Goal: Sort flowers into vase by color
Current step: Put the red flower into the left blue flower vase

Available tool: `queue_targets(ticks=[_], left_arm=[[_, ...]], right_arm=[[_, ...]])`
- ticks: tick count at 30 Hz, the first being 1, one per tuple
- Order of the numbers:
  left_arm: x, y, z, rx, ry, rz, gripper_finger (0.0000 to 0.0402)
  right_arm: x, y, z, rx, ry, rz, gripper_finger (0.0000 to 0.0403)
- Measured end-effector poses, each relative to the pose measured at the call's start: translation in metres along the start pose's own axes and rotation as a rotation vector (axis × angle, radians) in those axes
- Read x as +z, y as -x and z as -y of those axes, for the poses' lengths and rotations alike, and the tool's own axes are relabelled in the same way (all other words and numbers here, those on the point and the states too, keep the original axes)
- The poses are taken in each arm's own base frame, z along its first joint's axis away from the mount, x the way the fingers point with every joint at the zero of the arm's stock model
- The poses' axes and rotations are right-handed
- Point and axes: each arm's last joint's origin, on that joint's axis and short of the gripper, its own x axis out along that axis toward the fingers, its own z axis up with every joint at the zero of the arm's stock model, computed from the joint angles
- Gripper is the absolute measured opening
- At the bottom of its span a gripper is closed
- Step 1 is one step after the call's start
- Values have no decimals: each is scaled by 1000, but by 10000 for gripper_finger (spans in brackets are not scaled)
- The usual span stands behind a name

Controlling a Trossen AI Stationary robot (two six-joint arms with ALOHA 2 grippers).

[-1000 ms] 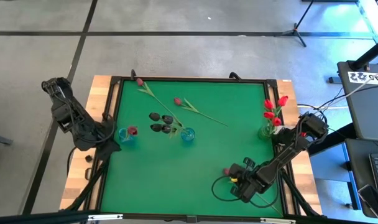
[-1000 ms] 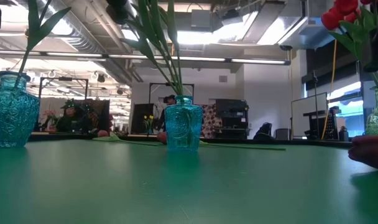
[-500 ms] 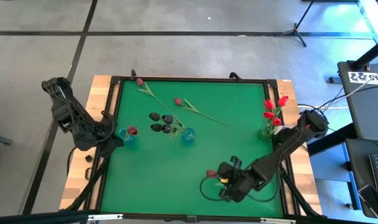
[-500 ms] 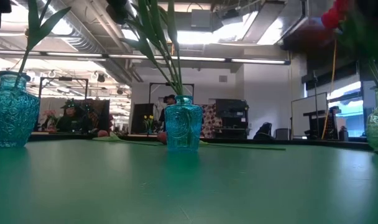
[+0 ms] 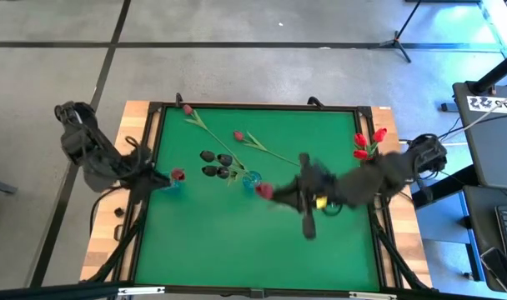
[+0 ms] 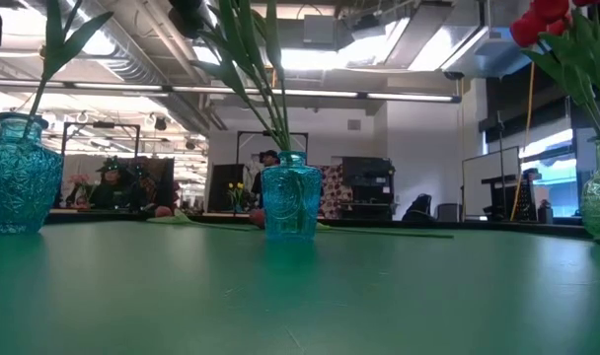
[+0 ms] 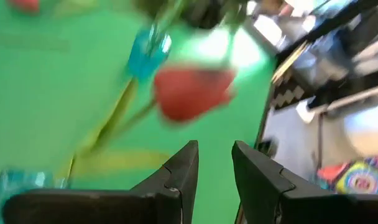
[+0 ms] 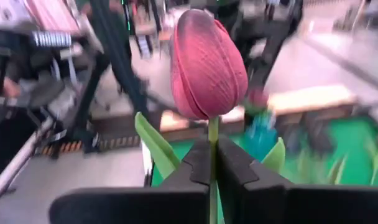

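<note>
The right arm reaches out over the middle of the table, stretched long and blurred. The right gripper [image 8: 212,163] has its two dark fingers pressed tight together on a flower stem. The left arm sits bent at the table's left edge. The left gripper [image 7: 214,165] has a small gap between its fingers.

Room: grey concrete floor [image 5: 262,71] crossed by dark seam lines, a black stand's tripod feet [image 5: 401,37] at the far side. Green-covered surface [image 5: 237,242] in a dark frame, set on a pale wooden top [image 5: 103,242]. Dark desk [image 5: 491,125] beside it, bearing a white label and cables. Beyond, an open workshop: exposed ceiling with ducts and long strip lights [image 6: 280,91], dark equipment cabinets [image 6: 364,192], seated people [image 6: 112,182] at a far bench, bright window [image 6: 547,168] at one side.
</note>
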Motion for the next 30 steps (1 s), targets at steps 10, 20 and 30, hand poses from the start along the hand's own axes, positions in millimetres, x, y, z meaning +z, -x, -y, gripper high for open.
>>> queue_targets(ticks=[10,20,30], left_arm=[[52,52,32,-202,-111,386,99],[86,49,74,-35,-298,783,175],[132,-27,94,41,-320,883,195]], right_arm=[[61,-10,69,145,54,231,7],[97,-4,127,181,168,489,7],[107,3,160,264,232,519,6]])
